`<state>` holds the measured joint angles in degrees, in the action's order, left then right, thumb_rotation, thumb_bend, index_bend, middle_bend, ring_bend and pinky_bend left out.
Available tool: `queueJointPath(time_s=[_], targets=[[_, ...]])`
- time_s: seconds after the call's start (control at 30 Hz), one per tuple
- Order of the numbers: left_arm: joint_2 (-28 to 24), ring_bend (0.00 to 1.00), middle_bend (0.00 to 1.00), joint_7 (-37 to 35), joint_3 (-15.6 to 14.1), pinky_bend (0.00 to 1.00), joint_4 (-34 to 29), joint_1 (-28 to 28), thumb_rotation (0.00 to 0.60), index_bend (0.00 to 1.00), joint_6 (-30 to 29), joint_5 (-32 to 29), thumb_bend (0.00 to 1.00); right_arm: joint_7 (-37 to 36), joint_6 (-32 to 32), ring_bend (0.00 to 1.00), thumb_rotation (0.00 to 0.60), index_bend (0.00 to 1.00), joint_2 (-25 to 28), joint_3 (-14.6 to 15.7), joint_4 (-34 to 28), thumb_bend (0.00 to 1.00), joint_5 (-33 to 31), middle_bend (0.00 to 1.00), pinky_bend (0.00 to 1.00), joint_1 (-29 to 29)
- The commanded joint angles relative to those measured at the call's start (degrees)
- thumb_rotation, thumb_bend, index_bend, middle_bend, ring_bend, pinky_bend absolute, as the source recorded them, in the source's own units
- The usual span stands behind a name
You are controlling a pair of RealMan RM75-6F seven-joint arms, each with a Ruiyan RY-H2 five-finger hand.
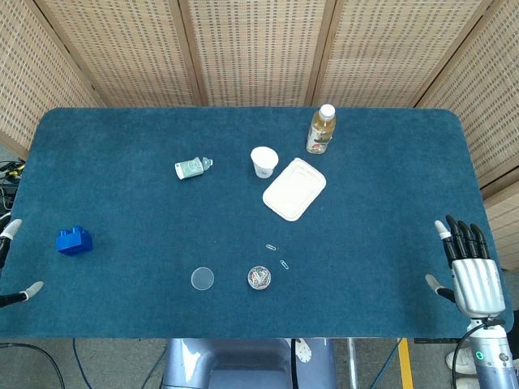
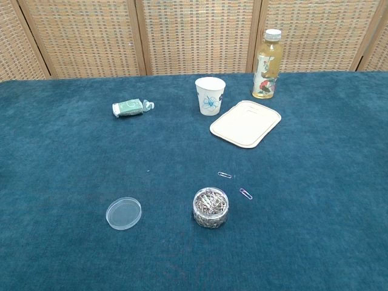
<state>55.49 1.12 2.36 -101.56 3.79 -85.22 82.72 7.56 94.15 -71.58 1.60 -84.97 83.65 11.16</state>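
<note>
A small round jar of paper clips (image 1: 259,278) (image 2: 211,207) stands near the table's front middle, its clear lid (image 1: 203,279) (image 2: 123,213) lying flat to its left. Two loose paper clips (image 1: 271,247) (image 2: 225,175) lie just beyond the jar, one (image 1: 285,264) (image 2: 245,193) nearer to it. My right hand (image 1: 469,263) hovers at the table's right front edge, fingers spread, holding nothing. Of my left hand (image 1: 11,259) only fingertips show at the left edge in the head view, apart and empty, near a blue block (image 1: 74,241). The chest view shows neither hand.
A paper cup (image 1: 264,160) (image 2: 210,95), a cream tray (image 1: 294,188) (image 2: 245,123) and a bottle of yellow drink (image 1: 321,130) (image 2: 267,56) stand at the back middle. A green tube (image 1: 192,168) (image 2: 131,108) lies left of the cup. Wicker screens stand behind the blue table (image 1: 389,211).
</note>
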Motion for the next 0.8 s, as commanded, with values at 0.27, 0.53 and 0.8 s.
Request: queueJointPath(time_s=[0.27,0.53,0.8], targets=[[-0.13,0.00,0.00,-0.11,0.26,0.00,-0.18,-0.22,0.600,0.00,-0.40,0.01,0.00,-0.10,-6.55,0.00,0.600,0.00,-0.33,-3.23,-4.14,0.00,1.37,0.00,0.00,3.45],[0.15,0.00,0.00,0.41,0.74,0.00,0.11,0.61,0.600,0.00,1.33,-1.36,0.00,6.82,-21.73,0.00,0.600,0.31,-0.44,-11.87,-20.23,0.02,-10.37,0.00,0.00,13.05],[0.43,0.00,0.00,0.50,1.25,0.00,0.88,1.50,0.600,0.00,3.32,-3.12,0.00,24.71,-27.52,0.00,0.600,0.46,-11.36,-16.54,-18.34,0.15,-26.86,0.00,0.00,22.81]])
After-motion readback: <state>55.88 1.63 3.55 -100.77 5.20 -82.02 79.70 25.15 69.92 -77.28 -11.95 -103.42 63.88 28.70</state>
